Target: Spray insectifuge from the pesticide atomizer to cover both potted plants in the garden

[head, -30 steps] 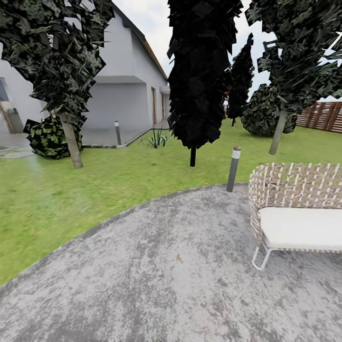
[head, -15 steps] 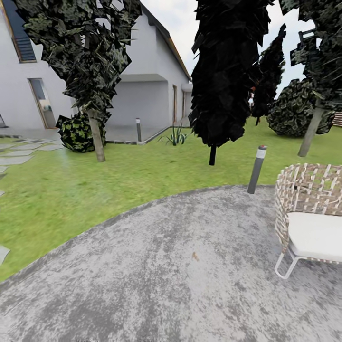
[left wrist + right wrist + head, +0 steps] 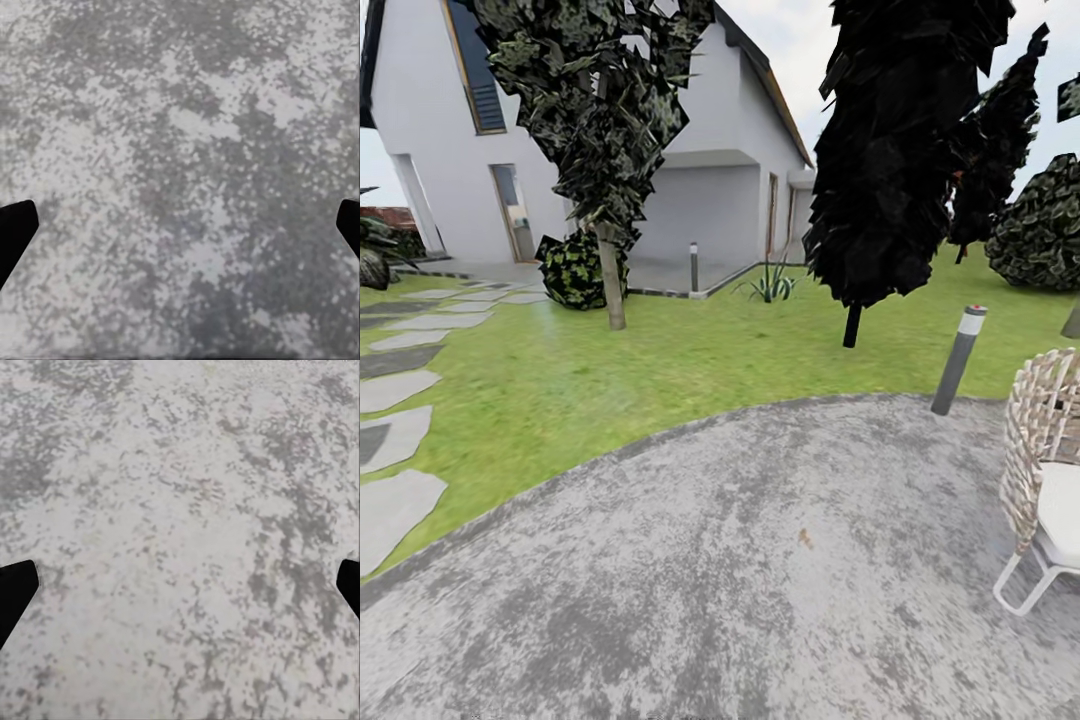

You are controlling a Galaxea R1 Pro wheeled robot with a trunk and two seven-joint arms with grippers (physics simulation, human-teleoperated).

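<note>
Hanging over bare stone, the left gripper [image 3: 180,221] has its two dark fingertips [image 3: 13,229] spread wide at the picture's sides, with nothing between them but the mottled grey patio [image 3: 187,150]. The right gripper [image 3: 180,585] is spread just as wide above a paler patch of the same patio [image 3: 180,525], also holding nothing. From the head view, the patio [image 3: 690,570] curves into the lawn [image 3: 610,380] of the garden. Ahead to the right stands a woven chair [image 3: 1040,470] with a white cushion, and just beyond it a grey post light [image 3: 957,360] at the patio's edge. Stepping slabs [image 3: 395,440] run off to the left. Further off stand a dark tree [image 3: 895,150], a leafy tree [image 3: 605,130], a spiky plant [image 3: 770,285] and a white house [image 3: 700,150].
</note>
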